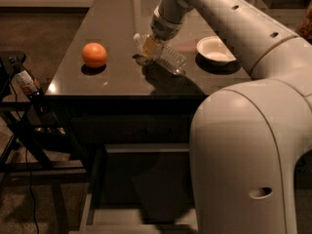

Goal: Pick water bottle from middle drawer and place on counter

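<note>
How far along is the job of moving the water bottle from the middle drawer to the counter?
Done: the water bottle is out of the middle drawer, which stands open below, and is tilted just above the counter, between the orange and the bowl. In hand: the gripper is at the bottle's cap end. Left: letting go, now under way, and drawing the arm away.
</note>
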`<act>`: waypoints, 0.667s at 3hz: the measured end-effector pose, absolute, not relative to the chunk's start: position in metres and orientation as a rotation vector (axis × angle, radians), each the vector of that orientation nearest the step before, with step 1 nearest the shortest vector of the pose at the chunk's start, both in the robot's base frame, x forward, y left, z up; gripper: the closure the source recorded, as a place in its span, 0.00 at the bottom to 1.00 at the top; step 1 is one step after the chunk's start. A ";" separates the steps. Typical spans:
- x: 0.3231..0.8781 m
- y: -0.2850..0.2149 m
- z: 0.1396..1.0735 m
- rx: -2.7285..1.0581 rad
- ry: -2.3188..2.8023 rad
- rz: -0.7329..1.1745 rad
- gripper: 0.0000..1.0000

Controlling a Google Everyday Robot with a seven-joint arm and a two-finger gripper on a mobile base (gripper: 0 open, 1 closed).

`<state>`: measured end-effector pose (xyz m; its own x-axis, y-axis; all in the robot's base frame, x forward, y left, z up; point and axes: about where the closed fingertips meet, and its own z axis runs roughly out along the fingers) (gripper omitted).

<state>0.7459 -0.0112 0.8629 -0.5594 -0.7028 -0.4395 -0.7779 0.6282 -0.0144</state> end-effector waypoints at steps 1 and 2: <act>0.746 -0.011 0.863 -1.174 2.447 0.253 0.11; 0.746 -0.011 0.863 -1.174 2.447 0.253 0.00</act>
<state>0.7459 -0.0112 0.8628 -0.5594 -0.7029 -0.4394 -0.7780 0.6281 -0.0143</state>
